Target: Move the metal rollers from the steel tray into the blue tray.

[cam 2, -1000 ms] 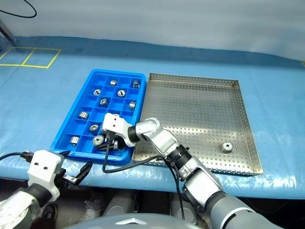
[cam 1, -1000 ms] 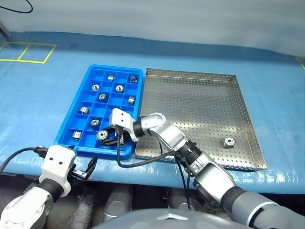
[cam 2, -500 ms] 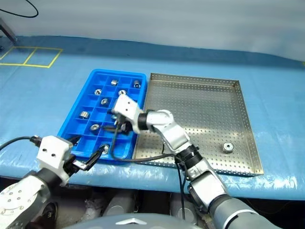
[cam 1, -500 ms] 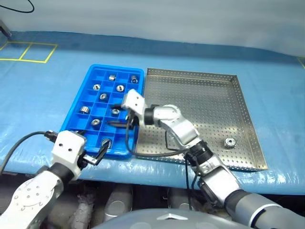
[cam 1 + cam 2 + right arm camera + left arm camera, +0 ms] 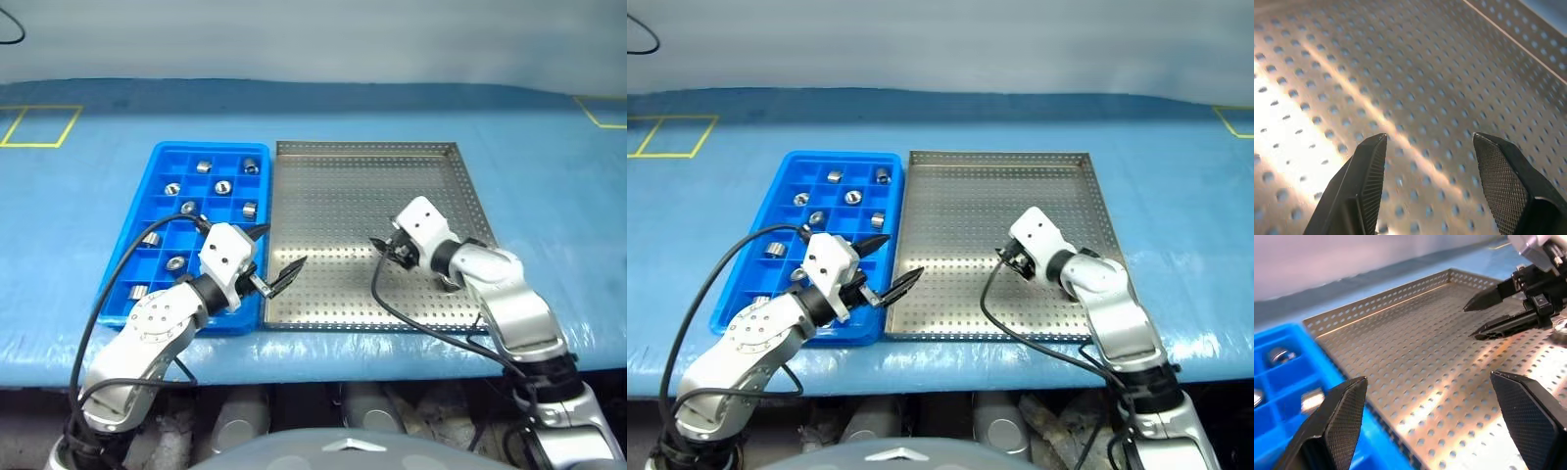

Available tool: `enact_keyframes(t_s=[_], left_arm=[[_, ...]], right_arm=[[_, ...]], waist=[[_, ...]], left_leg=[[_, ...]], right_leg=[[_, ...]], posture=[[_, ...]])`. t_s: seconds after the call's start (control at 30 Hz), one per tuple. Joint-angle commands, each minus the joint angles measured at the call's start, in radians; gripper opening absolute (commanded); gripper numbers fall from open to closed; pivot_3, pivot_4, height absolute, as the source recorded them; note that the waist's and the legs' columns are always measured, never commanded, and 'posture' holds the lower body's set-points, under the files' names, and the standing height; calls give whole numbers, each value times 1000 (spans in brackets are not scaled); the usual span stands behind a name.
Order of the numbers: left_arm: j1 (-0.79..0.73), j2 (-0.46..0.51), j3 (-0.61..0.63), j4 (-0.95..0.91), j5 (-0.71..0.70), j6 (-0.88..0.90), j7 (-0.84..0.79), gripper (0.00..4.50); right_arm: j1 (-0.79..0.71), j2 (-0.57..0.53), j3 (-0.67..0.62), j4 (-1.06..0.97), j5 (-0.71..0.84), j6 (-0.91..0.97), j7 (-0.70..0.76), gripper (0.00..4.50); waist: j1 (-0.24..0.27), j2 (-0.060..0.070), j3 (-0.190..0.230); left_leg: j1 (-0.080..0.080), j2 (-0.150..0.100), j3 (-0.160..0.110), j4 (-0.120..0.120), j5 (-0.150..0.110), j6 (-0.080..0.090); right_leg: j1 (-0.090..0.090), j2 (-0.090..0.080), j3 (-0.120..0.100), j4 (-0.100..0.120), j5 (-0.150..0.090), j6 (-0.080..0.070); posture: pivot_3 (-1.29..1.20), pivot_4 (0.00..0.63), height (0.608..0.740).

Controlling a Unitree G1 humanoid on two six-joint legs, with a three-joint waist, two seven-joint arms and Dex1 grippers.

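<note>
From where I stand, the steel tray [image 5: 362, 196] sits on the blue table cover [image 5: 549, 166], with the blue tray [image 5: 147, 176] touching its left rim. The metal rollers [image 5: 205, 166] lie scattered in the blue tray's square compartments, one to a cell, mostly toward the far end. One more roller [image 5: 1562, 325] rests on the perforated steel floor right beside the right gripper, partly hidden behind that arm's wrist in the head views. The left gripper [image 5: 275, 258] hangs over the seam between the two trays, its black fingers [image 5: 1327, 426] spread wide apart and holding nothing, pointing across toward the steel tray. The right gripper [image 5: 382, 245] hovers over the middle of the steel tray, its fingers [image 5: 1364, 181] parted with only bare perforated metal between them. A black cable [image 5: 411, 318] loops from the right wrist across the tray's near edge. Yellow tape lines [image 5: 39, 127] mark the cover at the far left.
</note>
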Motion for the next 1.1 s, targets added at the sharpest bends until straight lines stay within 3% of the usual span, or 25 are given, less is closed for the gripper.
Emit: enact_keyframes(t_s=[0.03,0.43,0.93,1.1], left_arm=[[-43,-5,-28,37,21,-40,-49,4426],[-97,-38,-62,103,70,-58,-90,4426],[-51,-40,-36,86,93,-56,-68,4426],[-40,-37,-21,80,100,-55,-55,4426]], right_arm=[[52,-26,-76,-119,18,50,-18,2952],[129,-14,-135,-85,34,92,-93,2952],[75,41,-119,34,94,72,-112,2952],[66,50,-113,46,104,77,-116,1664]], waist=[[-26,0,0],[-147,0,0],[-164,-1,0],[-162,-1,0]], left_leg=[[0,0,1,0,0,0],[2,0,12,6,-1,5],[4,-1,23,6,-3,11],[3,-1,23,6,-4,12]], right_leg=[[0,0,1,0,-1,3],[2,3,15,0,3,12],[1,4,29,-1,6,18],[-1,3,30,-1,6,18]], posture=[[-281,150,740],[-302,150,740],[-256,150,740],[-244,150,740]])
